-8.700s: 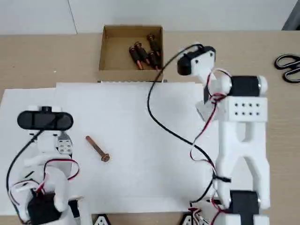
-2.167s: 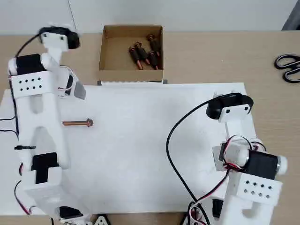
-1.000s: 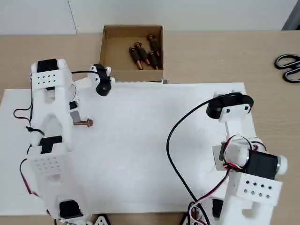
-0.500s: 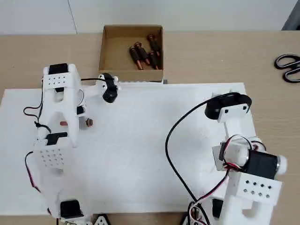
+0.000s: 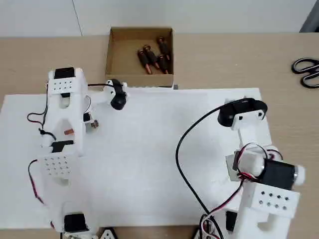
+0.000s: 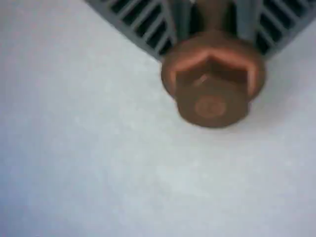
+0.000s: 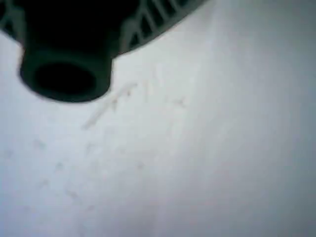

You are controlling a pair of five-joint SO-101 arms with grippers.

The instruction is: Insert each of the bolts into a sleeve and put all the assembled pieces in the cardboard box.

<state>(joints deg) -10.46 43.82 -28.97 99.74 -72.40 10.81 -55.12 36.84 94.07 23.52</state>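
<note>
Left end effector has dropped and clamped the bolt; right end effector grips a sleeve; insertion likely next.

Cardboard box sits on counter just behind sheet's far edge. Assembled pieces lie in the box's right half. Bolt lies on sheet's left side, shank between left tool's jaws. Sleeve is in right tool, over sheet's right side. Scissors are on the counter, far right.
</note>
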